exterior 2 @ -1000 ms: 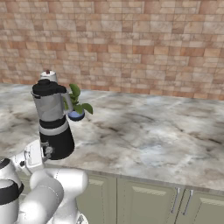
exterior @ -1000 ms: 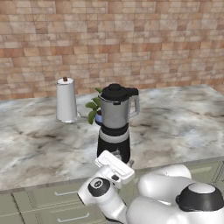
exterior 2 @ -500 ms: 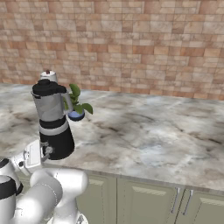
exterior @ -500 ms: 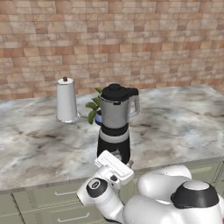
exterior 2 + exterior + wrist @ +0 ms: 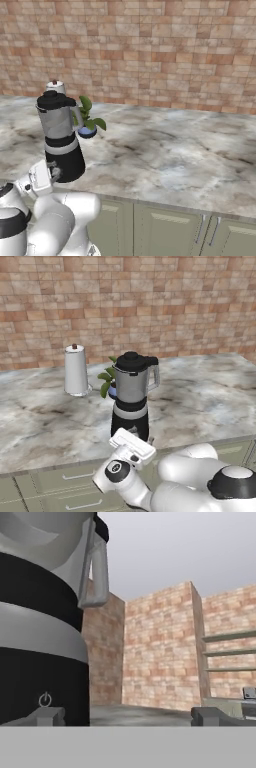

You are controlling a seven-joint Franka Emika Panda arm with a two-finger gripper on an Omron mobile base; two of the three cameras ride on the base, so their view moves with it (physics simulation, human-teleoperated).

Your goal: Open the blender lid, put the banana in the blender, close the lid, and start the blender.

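Note:
The blender (image 5: 131, 387) stands near the counter's front edge, a grey jar on a black base with a silver band. The black blender lid (image 5: 131, 361) sits on the jar. From the right base view the blender (image 5: 61, 137) is at the left, with the blender lid (image 5: 54, 100) on top. My gripper (image 5: 136, 439) is low in front of the base, open, holding nothing. In the hand view the gripper (image 5: 127, 717) points past the base's right side, and the blender (image 5: 40, 637) looms close on the left with a power symbol by my left fingertip (image 5: 47, 716). The banana is out of view.
A white cylindrical roll (image 5: 76, 370) stands behind and left of the blender. A small green plant (image 5: 107, 383) in a blue pot sits right behind the jar. The marble counter (image 5: 175, 150) stretches to the right, below a brick wall. Cabinet drawers run under the counter edge.
My hand stays in front of the blender base, jaws open. The arm's elbow has shifted only slightly.

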